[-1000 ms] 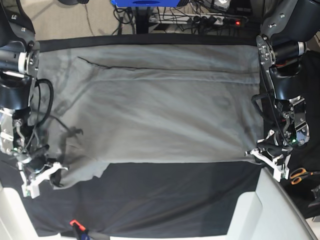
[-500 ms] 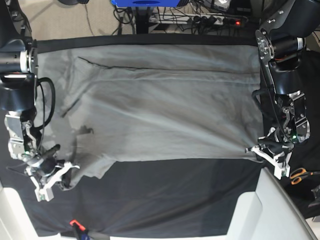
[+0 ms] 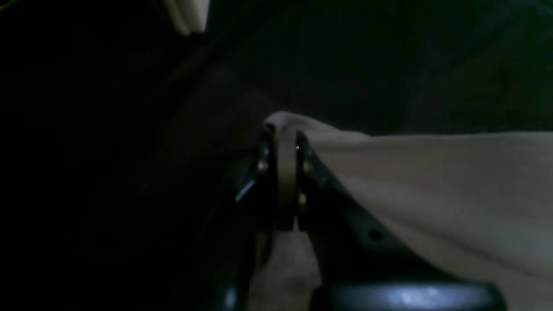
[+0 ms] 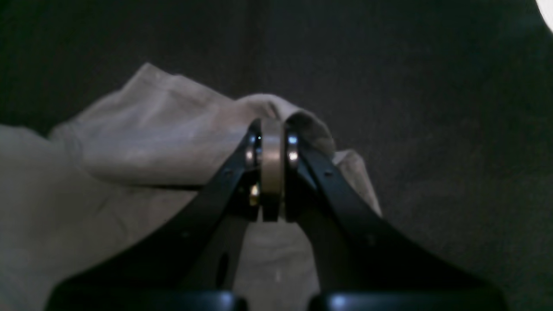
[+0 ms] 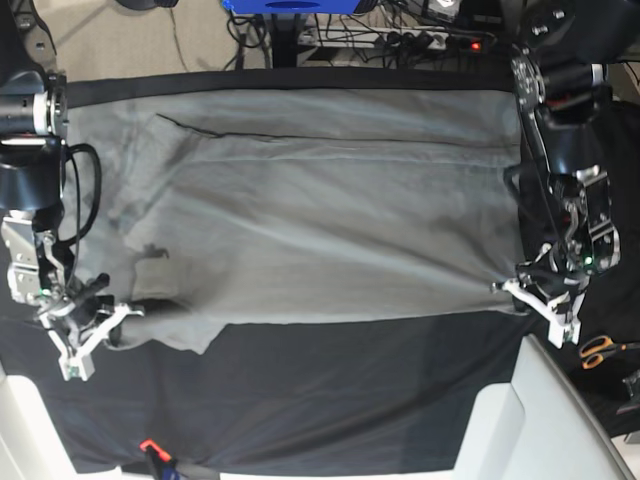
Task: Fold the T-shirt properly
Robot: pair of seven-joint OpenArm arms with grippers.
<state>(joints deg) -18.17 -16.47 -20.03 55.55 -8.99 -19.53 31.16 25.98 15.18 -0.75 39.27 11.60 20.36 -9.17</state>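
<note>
Counter [image 5: 330,400] draped in black cloth [image 5: 350,380], bare strip on the near side of both claws. T-shirt [image 5: 320,210] spread flat across the far half, spanning the gap between the two claws. Orange-handled scissors [image 5: 598,350] lie just outboard of the left claw, off the shirt. A small red-and-black item [image 5: 150,447] sits at the counter's near edge, in front of the right claw.

Left claw [image 5: 545,300]: jaws clamped on the shirt's corner, fabric pinched between the pads.

Right claw [image 5: 88,335]: jaws clamped on a bunched fold of the shirt's edge, cloth rising over the tips.
</note>
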